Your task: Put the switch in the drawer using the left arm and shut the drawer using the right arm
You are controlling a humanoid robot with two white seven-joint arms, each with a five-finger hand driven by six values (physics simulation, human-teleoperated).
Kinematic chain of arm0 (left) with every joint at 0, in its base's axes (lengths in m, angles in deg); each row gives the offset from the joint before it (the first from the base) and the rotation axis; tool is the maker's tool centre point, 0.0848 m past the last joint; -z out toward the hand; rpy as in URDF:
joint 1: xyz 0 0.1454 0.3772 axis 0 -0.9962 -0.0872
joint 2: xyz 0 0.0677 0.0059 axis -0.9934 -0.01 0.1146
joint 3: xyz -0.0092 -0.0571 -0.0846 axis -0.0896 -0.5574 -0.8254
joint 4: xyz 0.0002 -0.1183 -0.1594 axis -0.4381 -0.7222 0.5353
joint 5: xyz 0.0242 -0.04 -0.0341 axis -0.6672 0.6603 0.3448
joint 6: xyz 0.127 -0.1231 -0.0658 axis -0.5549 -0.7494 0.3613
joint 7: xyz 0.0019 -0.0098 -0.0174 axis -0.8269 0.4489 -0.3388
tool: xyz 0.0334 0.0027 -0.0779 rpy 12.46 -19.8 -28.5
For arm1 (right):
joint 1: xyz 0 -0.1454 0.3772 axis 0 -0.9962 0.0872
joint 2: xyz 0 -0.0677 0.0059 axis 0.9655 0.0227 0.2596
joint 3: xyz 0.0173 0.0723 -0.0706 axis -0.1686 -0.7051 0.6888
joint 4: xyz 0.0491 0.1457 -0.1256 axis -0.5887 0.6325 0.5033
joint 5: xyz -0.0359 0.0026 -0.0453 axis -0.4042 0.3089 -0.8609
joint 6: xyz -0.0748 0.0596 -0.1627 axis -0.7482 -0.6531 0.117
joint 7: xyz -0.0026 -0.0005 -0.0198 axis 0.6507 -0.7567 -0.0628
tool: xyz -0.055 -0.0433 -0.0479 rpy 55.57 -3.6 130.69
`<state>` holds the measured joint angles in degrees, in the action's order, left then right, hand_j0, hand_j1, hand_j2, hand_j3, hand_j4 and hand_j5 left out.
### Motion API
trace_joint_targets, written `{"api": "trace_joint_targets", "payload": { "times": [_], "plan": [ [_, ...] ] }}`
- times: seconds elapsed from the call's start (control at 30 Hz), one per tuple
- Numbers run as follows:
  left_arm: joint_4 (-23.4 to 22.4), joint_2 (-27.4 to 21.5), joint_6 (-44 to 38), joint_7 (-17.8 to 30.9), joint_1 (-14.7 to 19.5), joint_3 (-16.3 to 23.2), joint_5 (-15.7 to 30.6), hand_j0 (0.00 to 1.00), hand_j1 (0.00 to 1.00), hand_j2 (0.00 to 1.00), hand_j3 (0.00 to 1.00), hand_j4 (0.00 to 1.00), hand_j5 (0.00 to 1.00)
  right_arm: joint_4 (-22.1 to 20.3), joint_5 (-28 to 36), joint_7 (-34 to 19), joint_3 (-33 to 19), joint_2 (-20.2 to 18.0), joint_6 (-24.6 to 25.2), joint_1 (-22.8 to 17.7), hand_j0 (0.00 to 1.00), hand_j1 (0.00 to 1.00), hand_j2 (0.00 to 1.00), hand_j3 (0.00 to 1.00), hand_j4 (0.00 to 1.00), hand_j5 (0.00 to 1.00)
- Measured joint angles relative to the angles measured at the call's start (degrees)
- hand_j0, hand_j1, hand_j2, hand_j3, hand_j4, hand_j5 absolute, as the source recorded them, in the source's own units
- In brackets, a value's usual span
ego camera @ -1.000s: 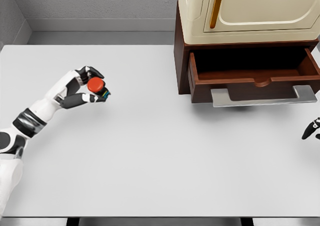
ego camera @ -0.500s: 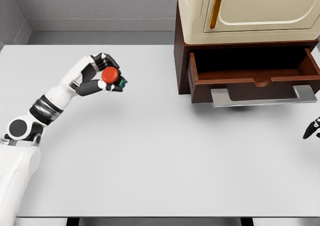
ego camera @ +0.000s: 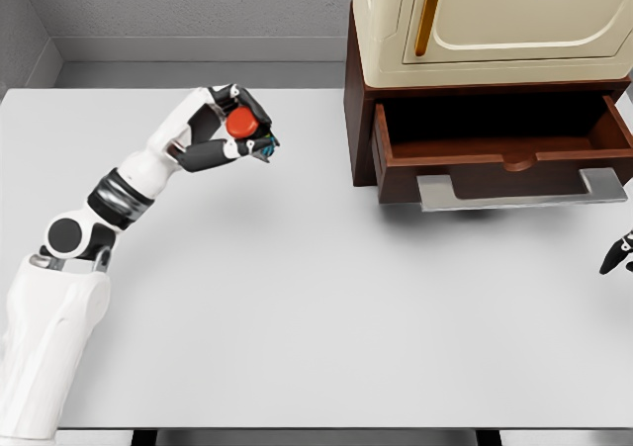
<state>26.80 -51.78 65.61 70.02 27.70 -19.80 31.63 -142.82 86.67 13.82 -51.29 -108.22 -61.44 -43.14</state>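
Carried rightward and higher since before, the switch (ego camera: 243, 125), a red round button on a dark base, sits pinched in the left hand (ego camera: 229, 130) at upper centre-left above the tabletop (ego camera: 316, 317), arm stretched toward the open drawer (ego camera: 504, 149).

The flat white table (ego camera: 297, 308) looks smooth and matt. The dark brown wooden drawer (ego camera: 504, 154) has a soft shine, and its flat grey metal handle (ego camera: 519, 191) looks dull. The cream cabinet (ego camera: 495, 21) on top looks like smooth plastic. The small switch with the red round button (ego camera: 242, 123) looks like shiny plastic. The left hand (ego camera: 220, 130) has hard white shells and black matt fingers (ego camera: 208, 155)
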Motion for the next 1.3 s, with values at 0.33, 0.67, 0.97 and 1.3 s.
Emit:
{"api": "trace_joint_targets", "payload": {
  "times": [0.33, 0.67, 0.97, 1.3],
  "plan": [
    [2.1, 2.3, 0.0, 0.0, 1.8, 0.3, -1.1, 0.34, 0.34, 0.34, 0.34, 0.34, 0.34, 0.0, 0.0, 0.0, 0.0, 0.0, 0.0, 0.1, 0.49, 0.49, 0.49, 0.49, 0.49, 0.49],
    [2.2, 5.6, -0.1, 0.0, 4.0, 1.5, -2.8, 0.34, 0.34, 0.34, 0.34, 0.34, 0.34, 0.0, 0.0, 0.0, 0.3, -0.1, 0.0, 0.1, 0.49, 0.49, 0.49, 0.49, 0.49, 0.49],
    [2.3, 9.6, -0.1, 0.0, 5.4, 2.4, -5.0, 0.34, 0.34, 0.34, 0.34, 0.34, 0.34, 0.0, 0.0, 0.0, 0.5, -0.1, 0.0, 0.1, 0.49, 0.49, 0.49, 0.49, 0.49, 0.49],
    [4.7, 12.1, -0.1, 0.0, 6.6, 4.4, -7.2, 0.34, 0.34, 0.34, 0.34, 0.34, 0.34, 0.0, 0.0, 0.0, 0.5, -0.1, 0.0, 0.1, 0.49, 0.49, 0.49, 0.49, 0.49, 0.49]
  ]
}}
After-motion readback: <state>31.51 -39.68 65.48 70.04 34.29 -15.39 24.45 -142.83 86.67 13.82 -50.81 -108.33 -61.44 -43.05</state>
